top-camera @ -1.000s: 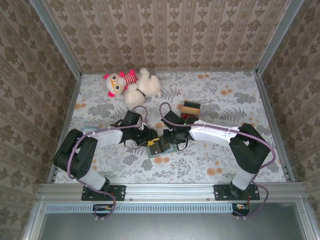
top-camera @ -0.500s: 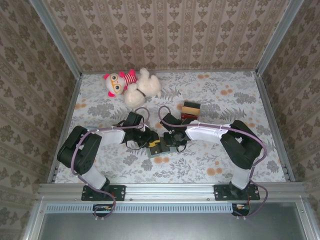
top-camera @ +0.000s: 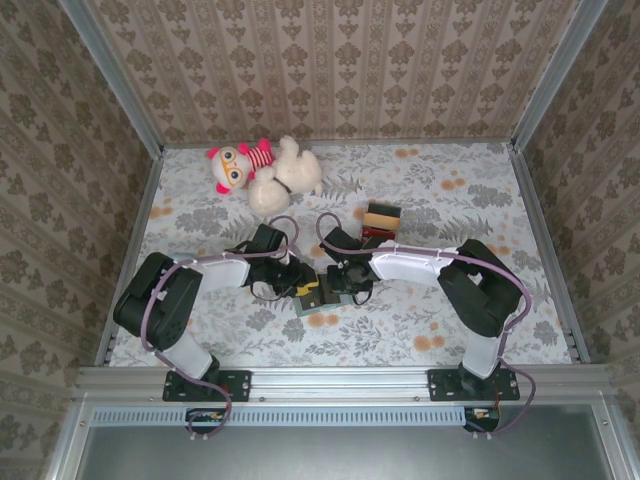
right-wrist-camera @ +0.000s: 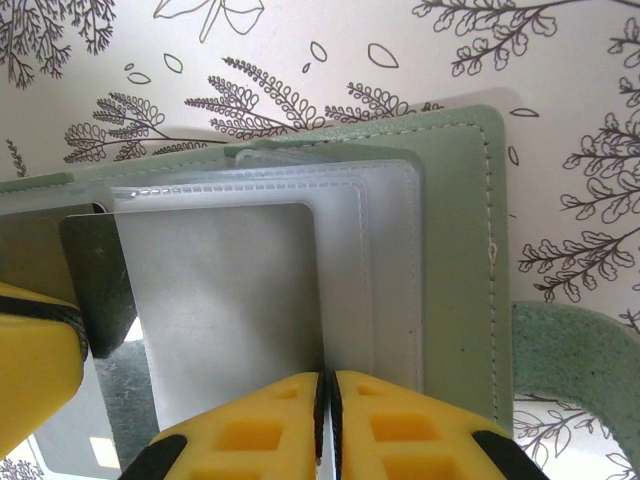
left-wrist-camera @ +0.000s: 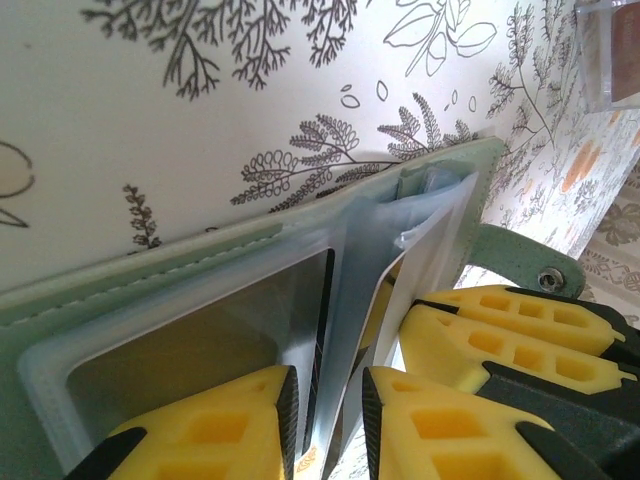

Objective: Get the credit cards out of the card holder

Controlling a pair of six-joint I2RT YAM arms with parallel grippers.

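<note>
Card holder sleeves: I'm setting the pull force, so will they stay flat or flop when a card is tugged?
Probably floppy: a clear sleeve curves and buckles beside the left gripper. The card holder looks soft and thin, so it would likely drag along unless pinned. The grey card seems stiffer: it lies flat.

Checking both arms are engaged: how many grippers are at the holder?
2. The left gripper is part open around a clear sleeve on the holder's left. The right gripper, shut, is beside it on the right, over the holder.
</note>
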